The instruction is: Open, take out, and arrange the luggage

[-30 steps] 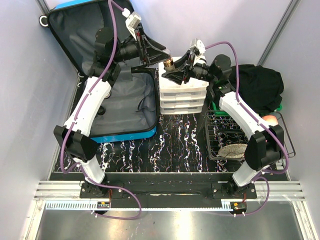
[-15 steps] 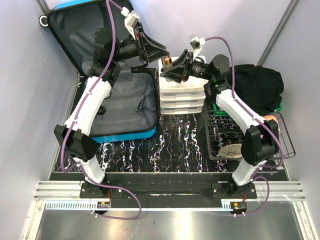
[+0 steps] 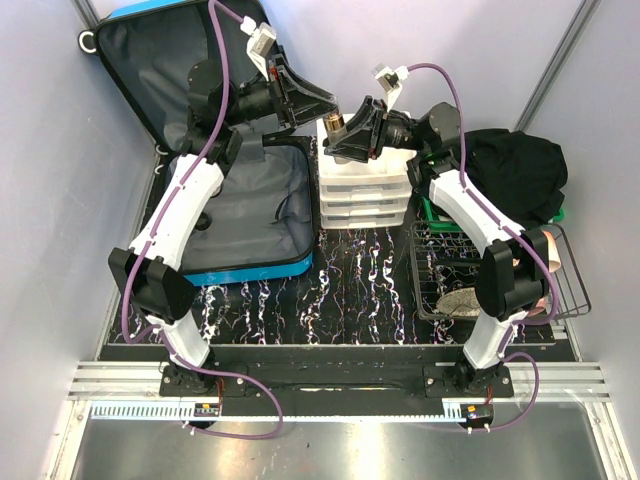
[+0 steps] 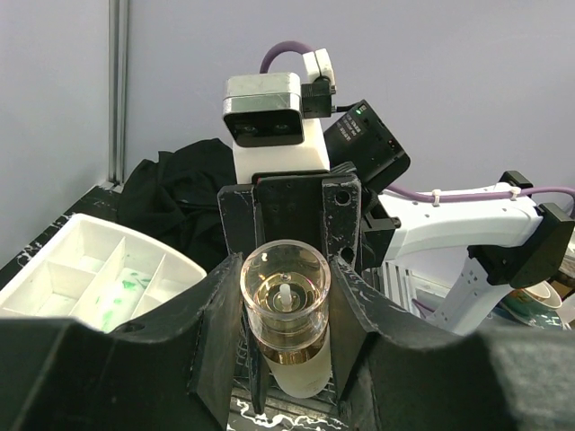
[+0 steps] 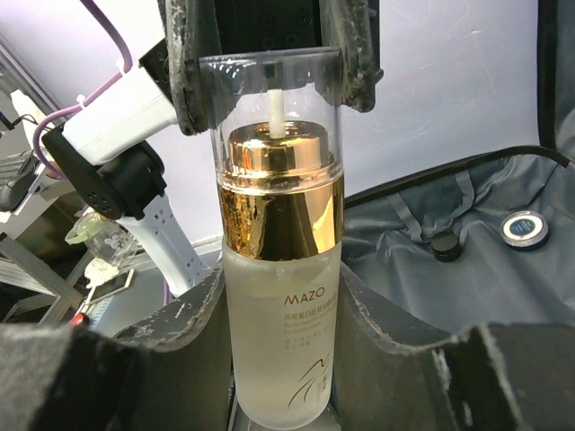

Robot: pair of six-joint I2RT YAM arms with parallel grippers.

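Above the white drawer organiser [image 3: 365,192], the left jaws pinch the clear cap of a pump bottle [image 5: 280,269] and the right jaws clamp its frosted body, its base still showing. The luggage [image 3: 250,215] lies open on the desk [image 3: 370,290] left of the organiser, its contents hard to make out.

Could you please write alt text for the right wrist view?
A frosted, gold-collared MAZO pump bottle is held by the right claw, its clear cap gripped by the left claw. The open, grey-lined luggage lies behind.
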